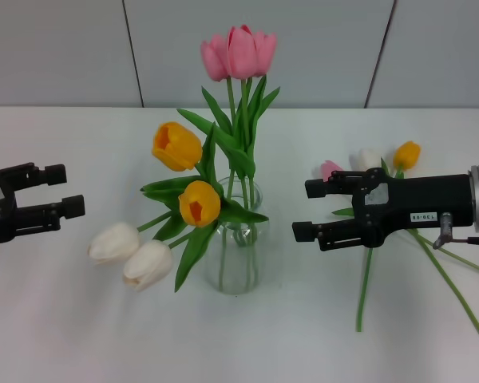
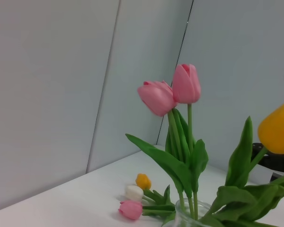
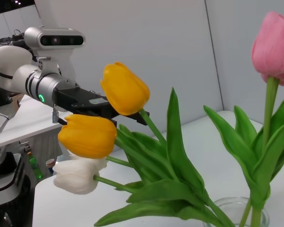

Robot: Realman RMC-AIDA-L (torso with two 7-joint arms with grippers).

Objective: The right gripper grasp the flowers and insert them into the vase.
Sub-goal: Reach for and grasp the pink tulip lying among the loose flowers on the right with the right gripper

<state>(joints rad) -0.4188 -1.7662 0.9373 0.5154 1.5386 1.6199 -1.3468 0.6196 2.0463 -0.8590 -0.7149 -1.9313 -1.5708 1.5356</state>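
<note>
Fingers spread and empty, the black labelled right gripper (image 1: 301,211) beside the clear glass vase (image 1: 238,239) should retreat toward the loose tulip stems (image 1: 366,275) lying behind it and pinch one mid-stem, while the black left gripper (image 1: 68,189) idles open.

A white table (image 1: 56,335) filled the lower part of the head view, its surface plain and evenly lit. Behind it stood a pale grey panelled wall (image 1: 56,48), divided by thin dark seams that ran slightly slanted. In the right wrist view, a second white tabletop (image 3: 23,118) showed farther off at the room's edge, with small bottles (image 3: 34,166) beneath it
</note>
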